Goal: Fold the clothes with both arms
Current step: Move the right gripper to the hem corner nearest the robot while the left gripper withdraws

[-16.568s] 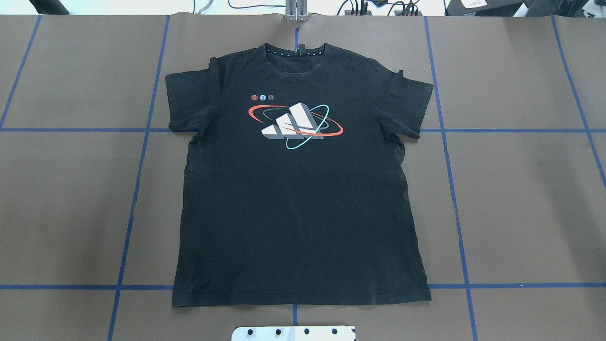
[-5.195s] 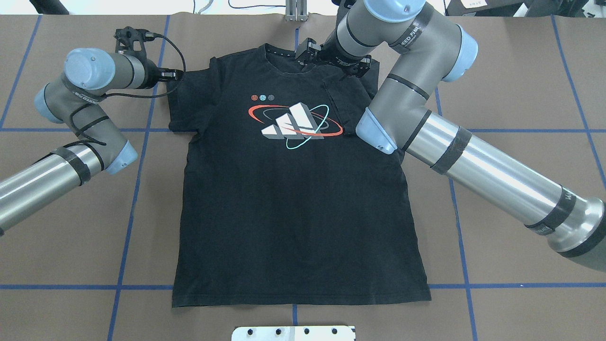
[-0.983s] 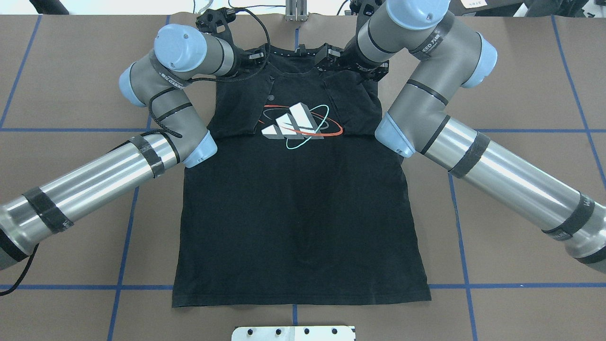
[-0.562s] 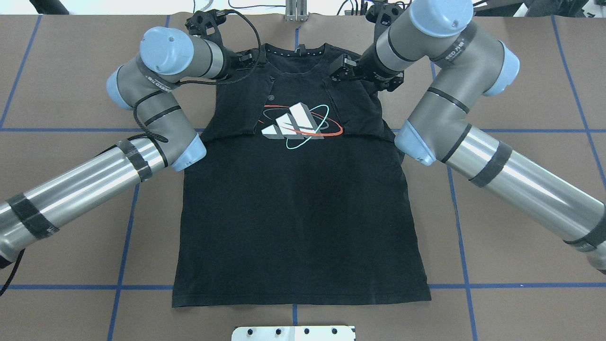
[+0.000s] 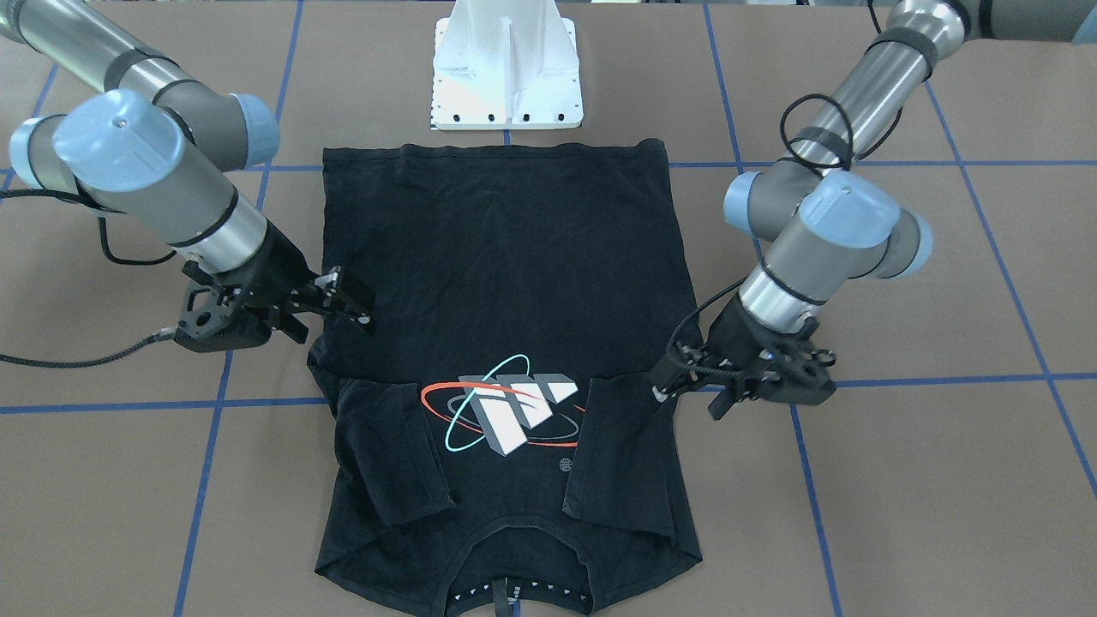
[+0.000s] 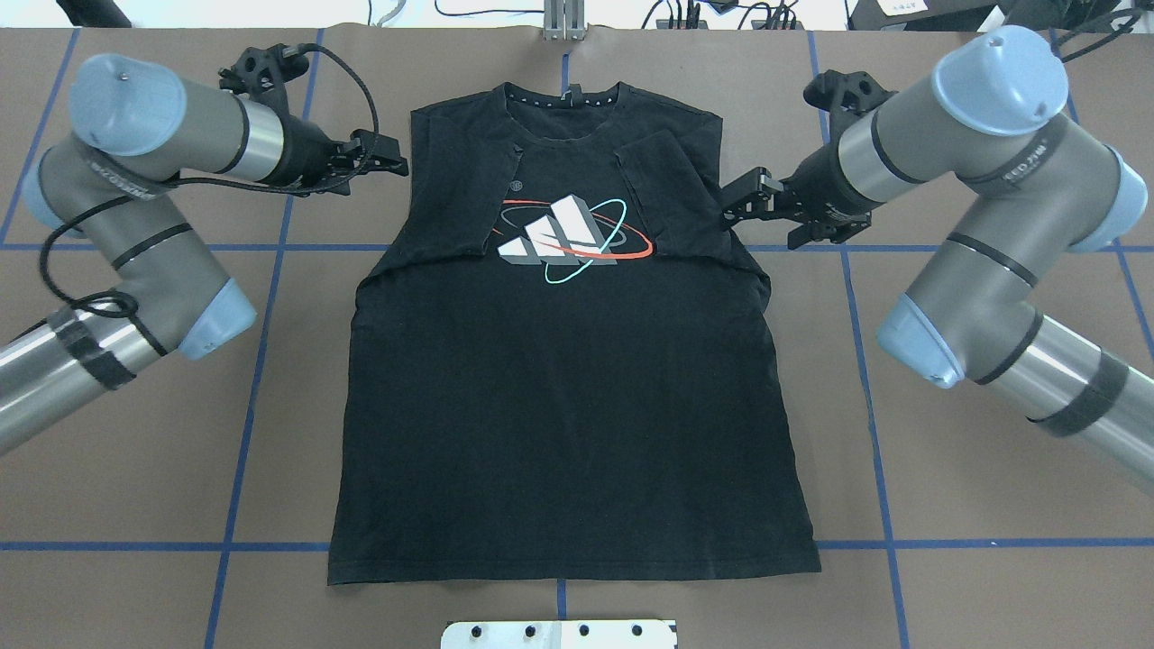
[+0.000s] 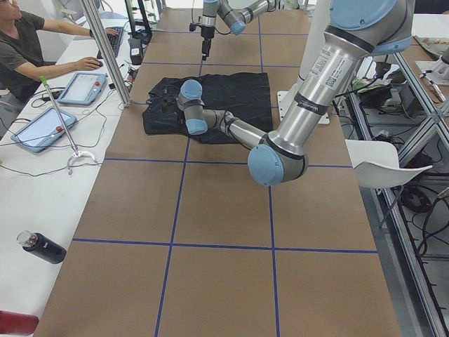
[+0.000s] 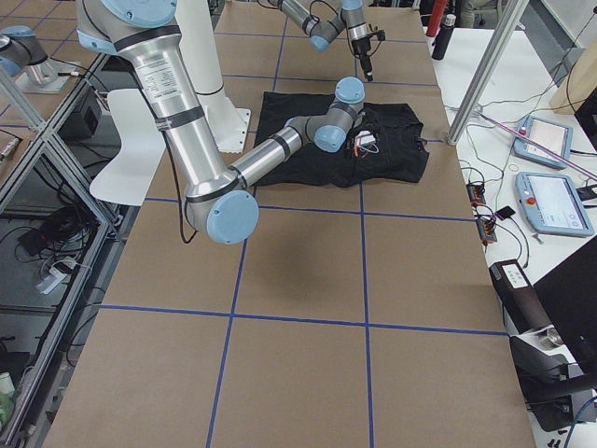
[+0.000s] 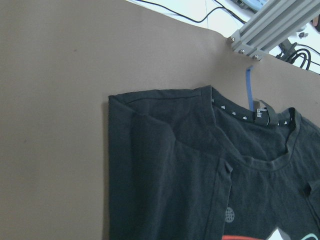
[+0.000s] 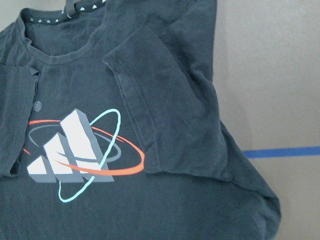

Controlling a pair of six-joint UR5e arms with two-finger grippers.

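Brown, blue-taped table [image 6: 992,433] bears the T-shirt [image 6: 559,406]; left pincer [image 6: 385,154] and right pincer [image 6: 747,196] gape empty.

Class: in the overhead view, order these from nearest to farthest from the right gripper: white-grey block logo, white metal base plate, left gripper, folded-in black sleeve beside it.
1. Folded-in black sleeve, just beside the right gripper.
2. White-grey block logo, mid-chest.
3. Left gripper, at the opposite shoulder.
4. White metal base plate, bottom edge.
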